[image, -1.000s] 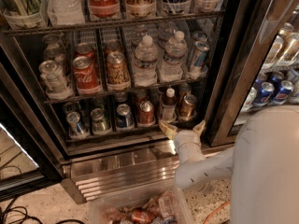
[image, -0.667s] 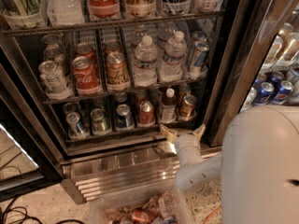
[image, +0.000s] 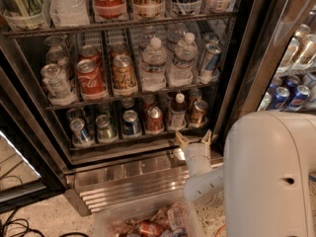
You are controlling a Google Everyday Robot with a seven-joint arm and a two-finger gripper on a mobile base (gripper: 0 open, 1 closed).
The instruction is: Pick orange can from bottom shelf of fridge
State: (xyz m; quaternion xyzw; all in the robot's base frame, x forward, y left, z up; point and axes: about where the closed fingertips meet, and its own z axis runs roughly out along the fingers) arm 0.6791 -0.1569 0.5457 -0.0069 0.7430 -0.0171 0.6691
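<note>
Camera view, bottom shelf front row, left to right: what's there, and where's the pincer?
Silver can → second silver can → blue can → red can → small bottle → orange can. Pincer, open, hovers just below the bottom shelf, in front of the small bottle and orange can.

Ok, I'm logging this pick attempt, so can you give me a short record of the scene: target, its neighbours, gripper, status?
target: orange can, upright, at the right end of the bottom shelf
left neighbour: small bottle
next left: red can
gripper: open, in front of the shelf's edge, just below the orange can, not touching it
fridge: shelves in open reach
status: can not yet grasped
</note>
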